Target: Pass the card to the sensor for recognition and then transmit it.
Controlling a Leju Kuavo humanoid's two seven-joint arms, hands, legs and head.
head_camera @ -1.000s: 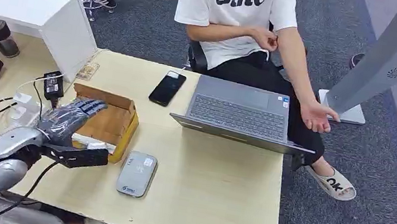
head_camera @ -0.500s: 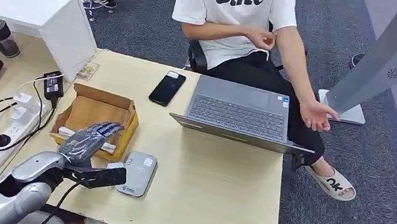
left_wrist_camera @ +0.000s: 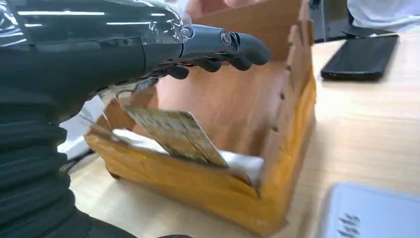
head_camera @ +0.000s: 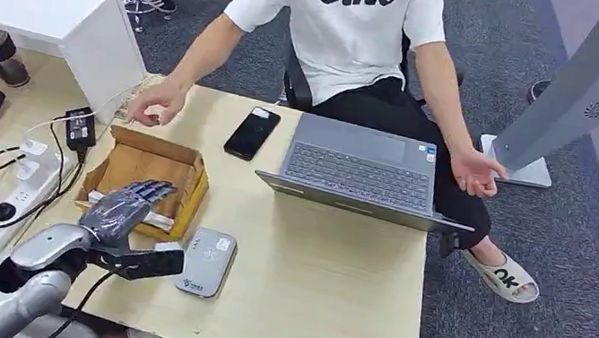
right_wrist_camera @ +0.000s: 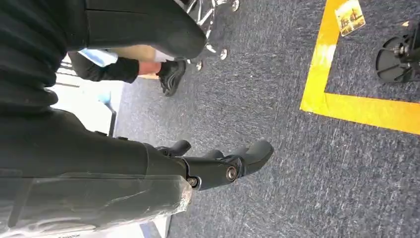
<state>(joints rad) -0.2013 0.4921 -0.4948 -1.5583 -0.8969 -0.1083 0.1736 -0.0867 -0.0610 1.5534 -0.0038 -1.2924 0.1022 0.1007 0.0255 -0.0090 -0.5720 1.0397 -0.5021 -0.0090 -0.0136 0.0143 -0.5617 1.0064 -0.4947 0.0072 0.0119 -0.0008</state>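
Observation:
An open cardboard box (head_camera: 183, 196) stands on the wooden table (head_camera: 322, 291). In the left wrist view a patterned card (left_wrist_camera: 173, 134) leans inside the box (left_wrist_camera: 287, 144) against its near wall, over a white strip. My left hand (head_camera: 121, 209) hovers over the box's near edge, fingers (left_wrist_camera: 223, 42) stretched out just above the card and gripping nothing that I can see. The grey-white sensor pad (head_camera: 207, 261) lies flat just right of the box, also at the wrist picture's corner (left_wrist_camera: 376, 213). My right hand (right_wrist_camera: 218, 163) hangs over the carpet, fingers loosely apart and holding nothing.
A seated person in a white shirt reaches a hand (head_camera: 157, 101) to the table just beyond the box. A laptop (head_camera: 359, 174) and a black phone (head_camera: 252, 132) lie further back. A power strip (head_camera: 14, 197) with cables is left of my arm. A grey stand (head_camera: 580, 95) rises at the right.
My left hand moved right and nearer, from the box's left side to its near edge, and is still moving. The person's arm has swung out to the table beyond the box.

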